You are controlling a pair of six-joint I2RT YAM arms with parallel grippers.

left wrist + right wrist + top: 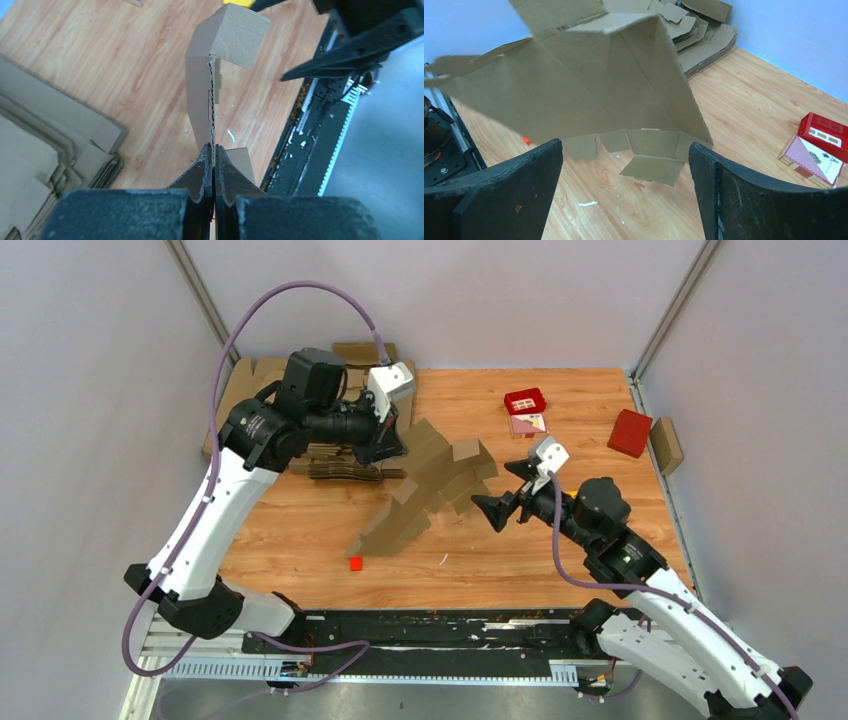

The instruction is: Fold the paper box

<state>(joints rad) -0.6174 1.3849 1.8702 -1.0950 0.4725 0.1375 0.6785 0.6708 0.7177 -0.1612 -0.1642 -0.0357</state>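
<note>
While the left end effector (pixel 214 159) pinches tight on one edge of the paper box (pixel 430 485), holding it tilted over the counter (pixel 580 540), the right end effector (pixel 625 147) sits beside it, spread wide apart. Folding looks barely begun; next it should probably grab a flap.

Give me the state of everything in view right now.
paper box, unfolded, held up edgewise, flaps loose
left hand, shut on the paper box's edge
right hand, open, short of the paper box
pile of blanks, flat, stacked at far left
</note>
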